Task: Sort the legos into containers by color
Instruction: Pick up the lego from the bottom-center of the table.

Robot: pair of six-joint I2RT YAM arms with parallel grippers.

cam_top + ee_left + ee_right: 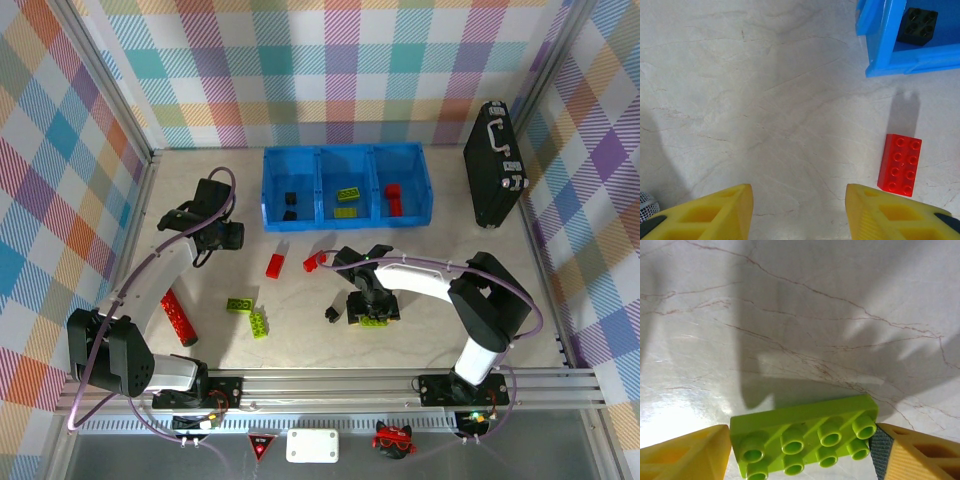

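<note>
Three bins (345,223): one joined blue row at the middle of the far edge of the bench (430,255).
Sorted so far: black bricks (291,198) in the left compartment, green bricks (349,193) in the middle one, red bricks (394,192) in the right one. There seem to be about two of each.
Loose, left side: a long red tube (178,317) lies near the left edge. A green pair (238,304) lies just beside it, toward the middle.
Loose, middle: a red brick (276,265) and a small red piece (312,263) lie in front of the bins. A small black brick (332,314) sits nearer the front edge.
Right tool (802,442): it is low over the middle of the bench and closed on a green brick (805,437). One finger is against each short end. The brick looks to be resting on the bench, not lifted.
Left tool (799,200): the fingers are apart with nothing between them. It is over bare bench near the bins' left front corner, and the red brick is just off to one side.
Black case (495,165): it lies at the far right corner and is not a sorting bin.
Progress: by my count about half is done, with roughly six bricks still out.
Step in hand: picking up the green brick, which belongs in the middle compartment.
Left to do: two more greens, two reds and one black.
</note>
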